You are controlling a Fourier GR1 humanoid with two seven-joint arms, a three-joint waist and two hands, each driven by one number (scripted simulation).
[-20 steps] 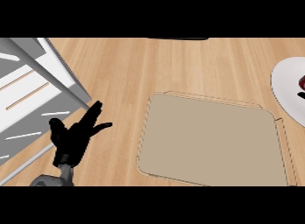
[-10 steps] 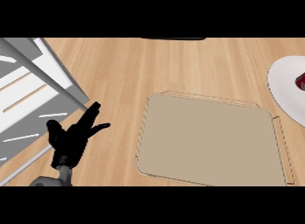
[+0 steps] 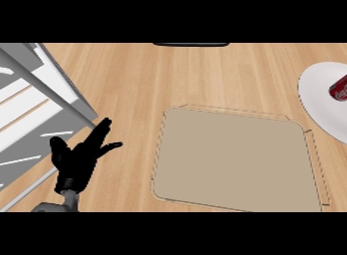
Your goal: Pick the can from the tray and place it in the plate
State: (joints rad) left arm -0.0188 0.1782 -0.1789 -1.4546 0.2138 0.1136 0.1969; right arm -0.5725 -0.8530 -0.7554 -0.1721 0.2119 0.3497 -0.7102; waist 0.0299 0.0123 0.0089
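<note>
A red can (image 3: 346, 89) lies on its side on the white plate (image 3: 327, 112) at the right edge of the head view. The tan tray (image 3: 239, 157) sits in the middle of the wooden counter with nothing on it. My left hand (image 3: 76, 158) shows at the lower left, fingers straight and spread, apart from the tray and holding nothing. My right hand does not show in the view.
A grey and white slatted structure (image 3: 25, 109) fills the left side, just beside my left hand. A dark object (image 3: 191, 44) lies at the counter's far edge. Bare wooden counter (image 3: 176, 74) runs between the tray and that edge.
The dark shape that lay over the can and plate at the right edge one second ago has gone. The can now lies uncovered on the plate. My left hand has barely moved.
</note>
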